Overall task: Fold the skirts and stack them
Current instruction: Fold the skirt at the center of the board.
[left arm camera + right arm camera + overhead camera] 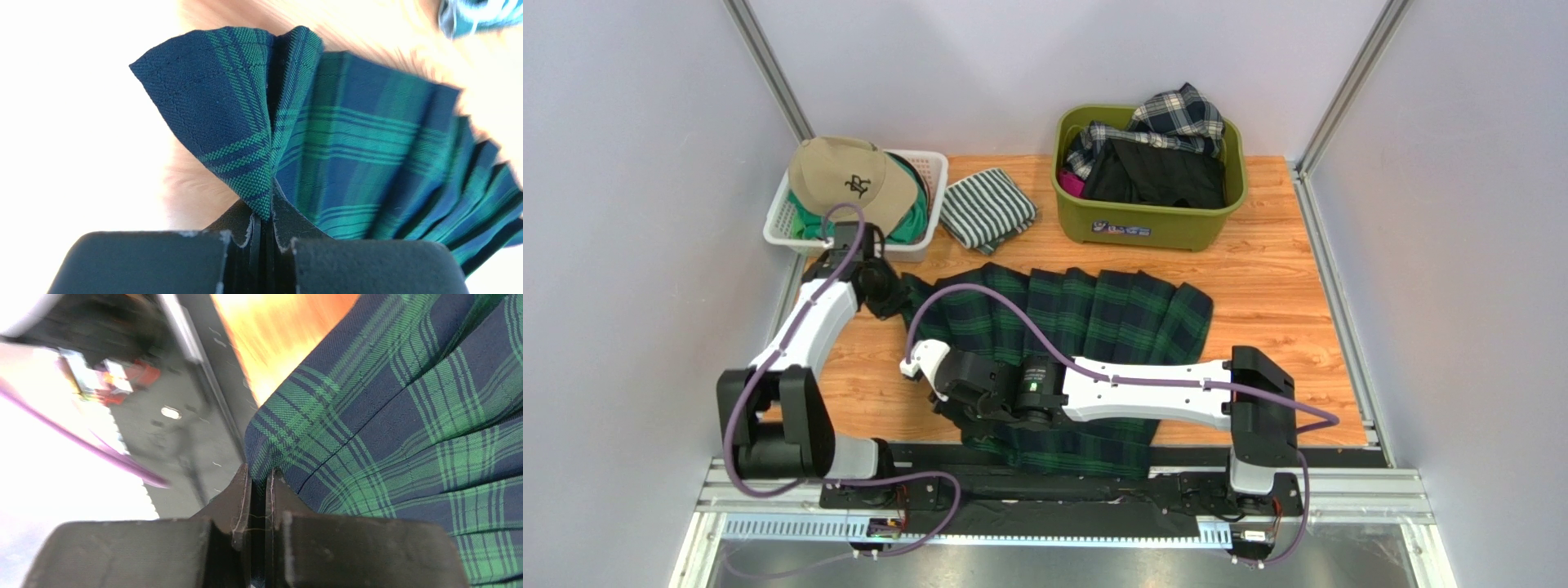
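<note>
The dark green-navy tartan pleated skirt lies spread across the middle of the wooden table. My left gripper is shut on its far left corner, which shows pinched in the left wrist view. My right gripper is shut on the skirt's near left edge, close to the table's front. The plain black skirt and the navy-white-grey plaid skirt lie bundled in the green tub at the back.
A white basket at the back left holds a tan cap and green cloth. A green-and-white striped folded cloth lies beside it. The metal rail runs along the table's front edge.
</note>
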